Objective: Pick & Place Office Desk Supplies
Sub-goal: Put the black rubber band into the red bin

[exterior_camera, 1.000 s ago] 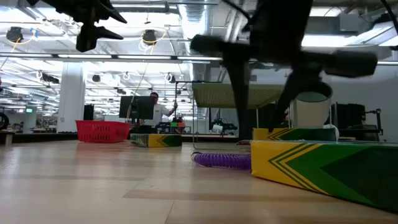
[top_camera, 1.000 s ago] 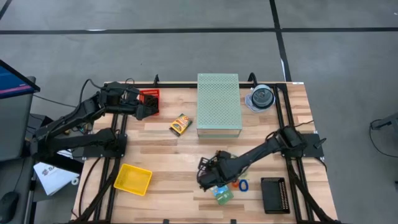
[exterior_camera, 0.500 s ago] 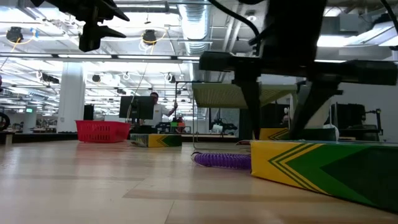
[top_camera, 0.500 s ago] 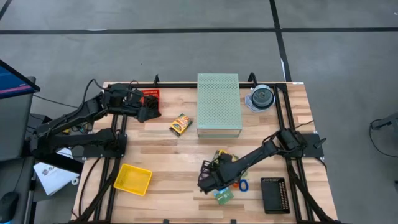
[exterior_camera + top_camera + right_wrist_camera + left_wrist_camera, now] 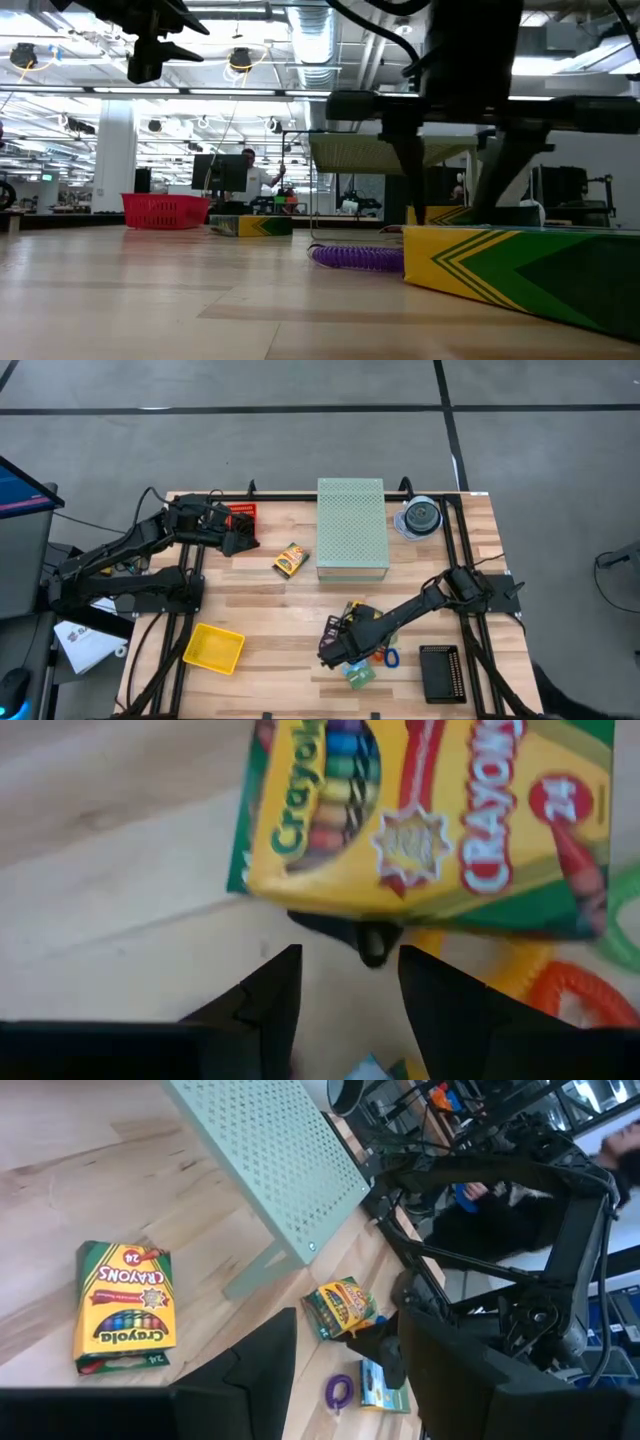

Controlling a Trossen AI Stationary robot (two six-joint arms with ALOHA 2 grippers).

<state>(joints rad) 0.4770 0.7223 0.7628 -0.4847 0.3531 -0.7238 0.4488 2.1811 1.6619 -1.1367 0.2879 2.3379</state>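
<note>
Wood-topped bench [image 5: 260,610], read from its front edge back. Nearest the front sit a yellow tray [image 5: 213,648] on the left and a black tray [image 5: 440,673] on the right; I see nothing in either. Between them lies the main cluster of loose supplies: a green-blue packet [image 5: 358,675], a blue loop [image 5: 390,657], an orange loop [image 5: 572,1002] and a purple coil [image 5: 360,257], all close together on the bare wood. The right pincer [image 5: 345,985] hangs low over this cluster, fingers parted with nothing between them, aimed at the edge of a crayon box [image 5: 430,820]. A small black clip [image 5: 368,938] shows just under that box's edge, and the orange loop lies just beside it. Farther back, a second crayon box [image 5: 290,559] lies alone just beside the pale green perforated box [image 5: 352,528]. At the far left, the left pincer [image 5: 243,541] hovers above the bench near a red basket [image 5: 240,514], fingers likewise spread and carrying nothing. The basket's contents cannot be made out. A round, open-topped container stands at the far right corner. Judgement: every supply visible lies loose on the bench and nothing is gripped, so sorting is at an early stage. Likely step in hand: the right arm lining up on the crayon box or the clip.
</note>
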